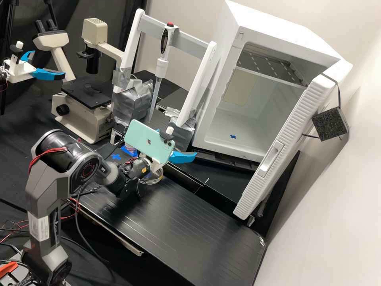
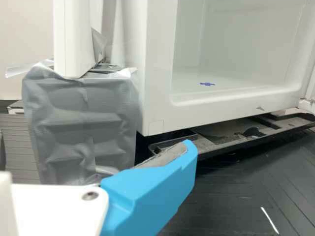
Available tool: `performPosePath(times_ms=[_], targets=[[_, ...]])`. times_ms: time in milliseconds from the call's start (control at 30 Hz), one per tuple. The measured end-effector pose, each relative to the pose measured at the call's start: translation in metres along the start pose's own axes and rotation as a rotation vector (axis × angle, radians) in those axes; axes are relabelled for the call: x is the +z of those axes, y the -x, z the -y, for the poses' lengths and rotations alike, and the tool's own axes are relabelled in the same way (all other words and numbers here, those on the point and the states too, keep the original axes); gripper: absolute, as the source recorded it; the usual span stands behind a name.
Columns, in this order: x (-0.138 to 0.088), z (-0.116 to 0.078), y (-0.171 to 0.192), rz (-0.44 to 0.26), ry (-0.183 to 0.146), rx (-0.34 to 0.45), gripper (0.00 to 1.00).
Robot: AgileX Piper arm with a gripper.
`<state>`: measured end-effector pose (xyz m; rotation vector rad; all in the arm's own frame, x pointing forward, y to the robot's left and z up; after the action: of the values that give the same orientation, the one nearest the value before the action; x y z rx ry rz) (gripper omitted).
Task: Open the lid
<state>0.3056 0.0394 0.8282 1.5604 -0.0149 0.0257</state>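
The gripper (image 1: 177,144) is at the middle of the high view, its fingers apart and nothing seen between them. A phone on the wrist partly covers one finger. In the wrist view the gripper (image 2: 152,189) has a blue finger near the lower front corner of the white cabinet (image 2: 160,110). That cabinet (image 1: 216,99) stands at the back right in the high view, with a pale interior and a metal shelf. Its thick white door (image 1: 291,131) hangs wide open on the right side. The gripper is left of the door, well apart from it.
A white frame (image 1: 133,43) holds a pipette (image 1: 160,65), its feet wrapped in silver tape. A microscope (image 1: 85,107) stands left of it. A black panel (image 1: 178,222) lies in front of the cabinet, and a dark block (image 1: 329,124) hangs beside the door.
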Motion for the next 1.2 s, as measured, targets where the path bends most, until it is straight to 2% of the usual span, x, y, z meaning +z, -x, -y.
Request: performPosePath(times_ms=[233, 400, 500, 633, 767, 933, 1033, 1200], targets=[[0.000, 0.000, 0.000, 0.000, 0.000, 0.000, 1.00], [0.006, -0.003, 0.020, 0.011, -0.003, -0.001, 1.00], [0.007, -0.010, 0.041, -0.016, -0.015, 0.027, 1.00], [0.006, -0.022, 0.073, -0.090, -0.034, 0.088, 1.00], [0.009, -0.023, 0.103, -0.143, -0.043, 0.114, 1.00], [0.014, -0.011, 0.135, -0.175, -0.024, 0.059, 1.00], [0.015, -0.010, 0.142, -0.183, 0.009, 0.040, 1.00], [0.019, -0.014, 0.145, -0.173, 0.007, 0.041, 1.00]])
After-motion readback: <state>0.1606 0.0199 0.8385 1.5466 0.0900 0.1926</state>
